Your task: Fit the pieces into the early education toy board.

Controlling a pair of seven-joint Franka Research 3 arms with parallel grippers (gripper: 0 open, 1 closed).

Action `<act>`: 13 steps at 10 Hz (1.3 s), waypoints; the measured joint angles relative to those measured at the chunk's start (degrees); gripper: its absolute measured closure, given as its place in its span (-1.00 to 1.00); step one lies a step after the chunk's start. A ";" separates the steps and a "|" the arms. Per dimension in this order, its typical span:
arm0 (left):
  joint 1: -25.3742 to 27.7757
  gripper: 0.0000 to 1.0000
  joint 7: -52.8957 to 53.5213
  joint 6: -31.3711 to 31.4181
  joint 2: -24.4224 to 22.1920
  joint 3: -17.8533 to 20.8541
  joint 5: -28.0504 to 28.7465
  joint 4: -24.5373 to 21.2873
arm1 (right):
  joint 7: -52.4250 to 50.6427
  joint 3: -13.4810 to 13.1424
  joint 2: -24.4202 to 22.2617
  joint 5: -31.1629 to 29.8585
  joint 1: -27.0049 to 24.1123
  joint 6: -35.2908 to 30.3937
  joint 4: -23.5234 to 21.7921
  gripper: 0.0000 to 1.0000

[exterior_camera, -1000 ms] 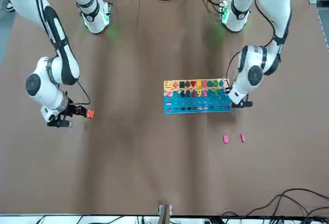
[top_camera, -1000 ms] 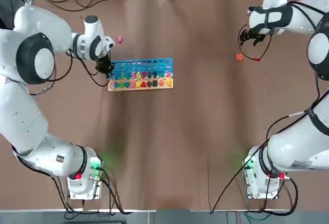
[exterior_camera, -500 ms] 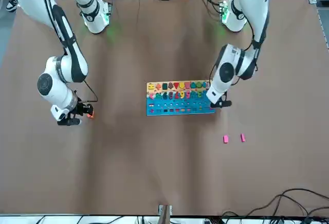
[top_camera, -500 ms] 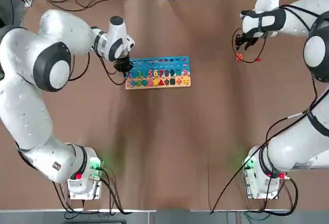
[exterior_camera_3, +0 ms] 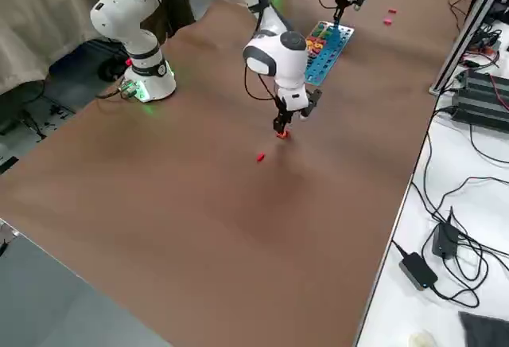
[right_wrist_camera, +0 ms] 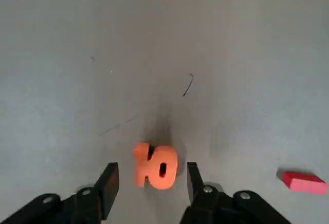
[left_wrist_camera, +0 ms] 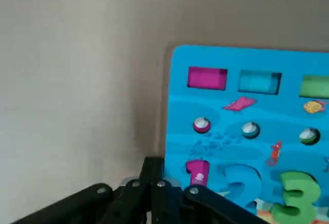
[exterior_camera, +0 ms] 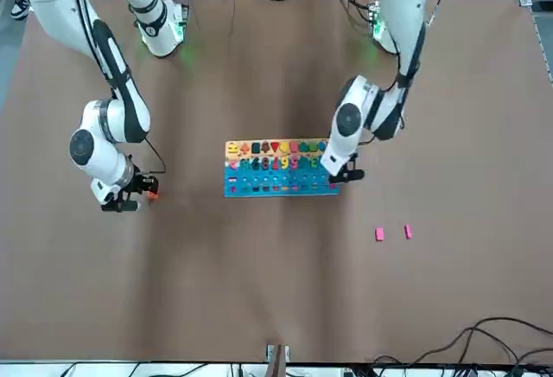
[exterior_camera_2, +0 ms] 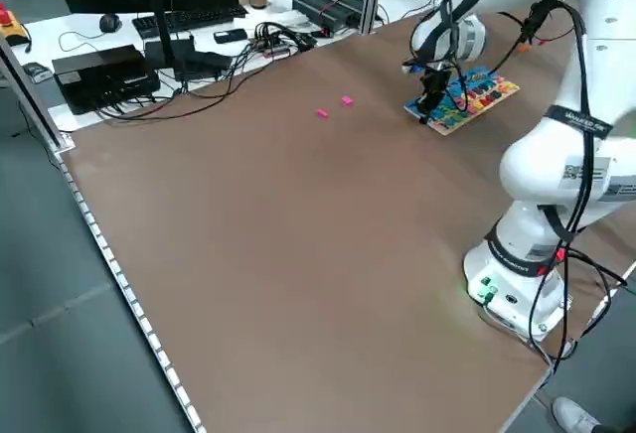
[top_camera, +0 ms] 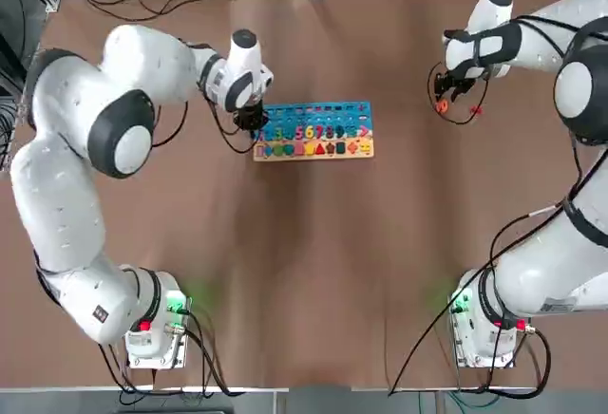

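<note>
- My left gripper (top_camera: 251, 120) sits at the nine o'clock end of the early education toy board (top_camera: 315, 131), low on the table with its fingers pressed together. In the left wrist view they meet right at the board's short edge, so I judge I am placed here to nudge the board along the table, not to lift it.
- The board lies flat near the middle of the far half of the table. Its blue half is toward twelve o'clock and its pale wooden strip toward six, as the top view shows it.
- My right gripper (right_wrist_camera: 149, 180) is over at three o'clock from the board, well apart from it. Its fingers are spread, one on each side of the orange piece (right_wrist_camera: 156, 166), a little "10" lying on the table.
- Neither pad appears to touch the orange piece yet, so I read this as lining up for a pinch across its narrow sides.
- The red piece (right_wrist_camera: 304, 181) lies just beside the orange one, outside my fingers. It is near enough that I must close carefully and not knock it.
- The two pink pieces (exterior_camera: 393, 233) rest near each other on bare table, beyond the board at about eleven o'clock in the top view's sense. No gripper is near them.
- The board is already crowded with coloured numbers and shapes; I cannot tell which pocket is free for the orange piece.
</note>
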 joint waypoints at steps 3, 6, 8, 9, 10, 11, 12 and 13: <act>-3.93 0.98 -4.47 -1.21 3.47 0.09 0.01 5.98 | 0.24 0.03 0.51 0.00 0.02 0.48 0.00 -0.24; -6.22 0.98 -6.85 -2.17 6.04 0.02 -0.78 10.51 | 0.27 0.05 1.18 0.00 0.07 1.26 -0.06 -0.24; -8.67 0.98 -8.23 -4.65 8.90 0.05 -1.36 15.75 | 0.29 0.07 2.12 0.00 0.11 1.83 -0.06 -0.10; -9.39 0.98 -8.43 -5.98 9.87 0.10 -1.36 17.61 | 0.29 0.08 2.24 0.00 0.12 1.88 -0.06 0.05; -9.53 0.98 -8.43 -6.60 10.22 0.10 -1.38 18.33 | 0.34 0.08 2.25 0.00 0.12 1.89 -0.06 0.12; -9.49 0.98 -8.43 -6.76 10.29 0.09 -1.54 18.47 | 0.53 0.07 2.22 0.00 0.12 1.89 -0.05 0.16; -9.34 0.98 -8.42 -7.24 10.38 0.06 -1.98 18.76 | 0.65 0.08 2.22 0.00 0.12 1.89 -0.05 0.16; -8.87 0.98 -7.85 -8.45 10.49 -0.14 -2.82 19.40 | 0.69 0.08 2.22 0.00 0.12 1.89 -0.05 0.16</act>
